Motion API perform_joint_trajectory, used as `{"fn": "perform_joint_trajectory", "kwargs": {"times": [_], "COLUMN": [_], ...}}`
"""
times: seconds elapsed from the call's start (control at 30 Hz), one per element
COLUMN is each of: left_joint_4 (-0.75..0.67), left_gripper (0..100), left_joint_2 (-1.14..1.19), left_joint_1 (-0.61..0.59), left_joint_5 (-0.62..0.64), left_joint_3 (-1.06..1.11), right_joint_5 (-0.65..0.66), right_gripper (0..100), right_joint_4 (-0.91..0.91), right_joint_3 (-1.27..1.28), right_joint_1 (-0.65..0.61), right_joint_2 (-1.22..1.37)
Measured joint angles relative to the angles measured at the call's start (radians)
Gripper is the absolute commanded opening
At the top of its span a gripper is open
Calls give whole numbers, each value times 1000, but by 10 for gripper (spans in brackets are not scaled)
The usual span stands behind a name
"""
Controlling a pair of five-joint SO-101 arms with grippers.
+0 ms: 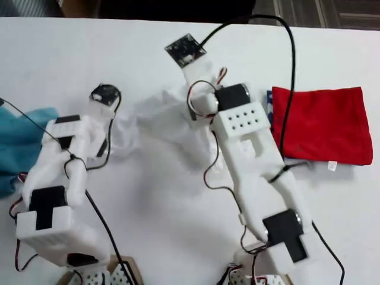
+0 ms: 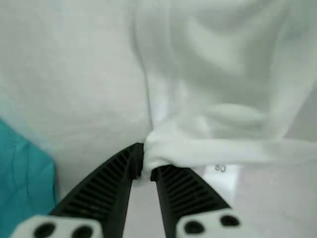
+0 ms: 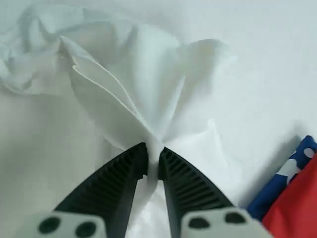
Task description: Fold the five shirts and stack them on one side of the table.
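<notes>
One white table [image 1: 172, 231], I note red shirt [image 1: 323, 124], teal shirt [image 1: 21, 142] at opposite sides, left gripper [image 2: 146, 166], right gripper [image 3: 152, 161] each clamped on white shirt [image 1: 155, 114].

White table [image 1: 178, 225], crumpled white shirt [image 1: 151, 116], folded red shirt [image 1: 323, 124], teal shirt [image 1: 21, 142]

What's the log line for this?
left claw: grips crumpled white cloth shirt | right claw: grips it too | red fabric shirt: folded
</notes>
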Motion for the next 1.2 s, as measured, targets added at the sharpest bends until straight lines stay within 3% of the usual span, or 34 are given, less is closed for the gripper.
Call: {"fn": "perform_joint_trajectory", "kwargs": {"times": [0.17, 0.27, 0.37, 0.57, 0.7, 0.9, 1.2], "left_joint_4": [-2, -2, -2, -2, -2, -2, -2], "left_gripper": [25, 25, 25, 25, 25, 25, 25], "left_joint_2": [0, 0, 0, 0, 0, 0, 0], "left_joint_1": [0, 0, 0, 0, 0, 0, 0], "left_joint_5": [0, 0, 0, 0, 0, 0, 0], "left_joint_3": [2, 2, 2, 2, 2, 2, 2], "right_joint_5": [95, 144, 160, 166, 166, 166, 166], "right_gripper": [21, 20, 20, 21, 25, 138, 137], "right_joint_4": [-115, -256, -287, 29, 261, 316, 183], "right_joint_3": [-3, -44, -176, -526, -589, -460, -97], "right_joint_1": [95, 155, 178, 141, 84, 51, 5], "right_joint_2": [41, 172, 301, 422, 430, 439, 247]}}
